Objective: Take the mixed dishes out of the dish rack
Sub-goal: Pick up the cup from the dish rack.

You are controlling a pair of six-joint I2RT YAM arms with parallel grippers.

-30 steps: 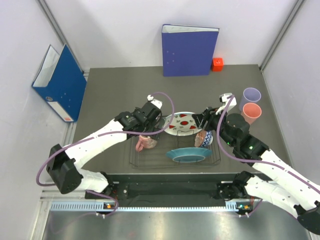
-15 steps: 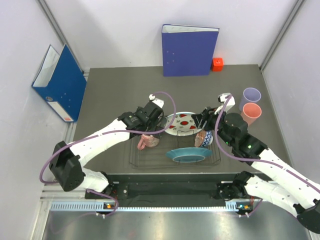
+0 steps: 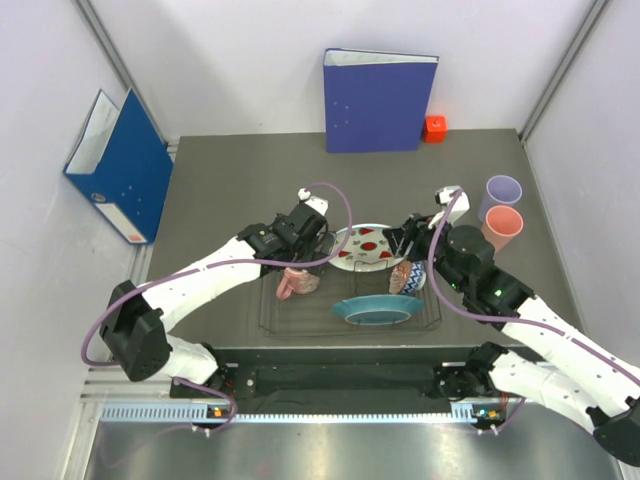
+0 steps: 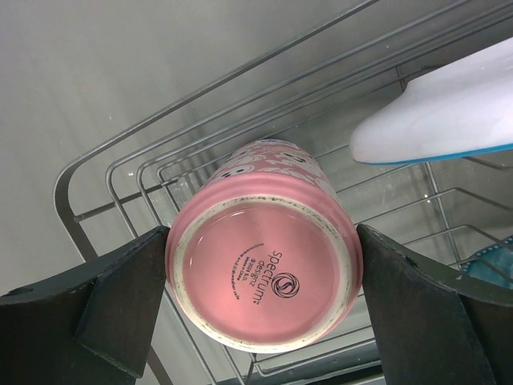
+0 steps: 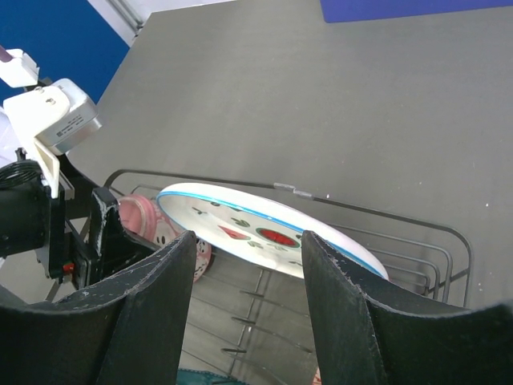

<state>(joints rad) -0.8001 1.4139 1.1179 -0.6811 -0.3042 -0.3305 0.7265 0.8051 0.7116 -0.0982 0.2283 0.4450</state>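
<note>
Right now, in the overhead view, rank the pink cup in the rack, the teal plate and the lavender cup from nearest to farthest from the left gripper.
1. Pink cup: left end of the dish rack, straddled by the left gripper.
2. Teal plate: near side of the rack, further right.
3. Lavender cup: outside the rack, far right.

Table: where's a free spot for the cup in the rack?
Bare table lies between rack and back binder, and left of the rack toward the left binder. Crowded: right edge, by the lavender cup and pink cup.
</note>
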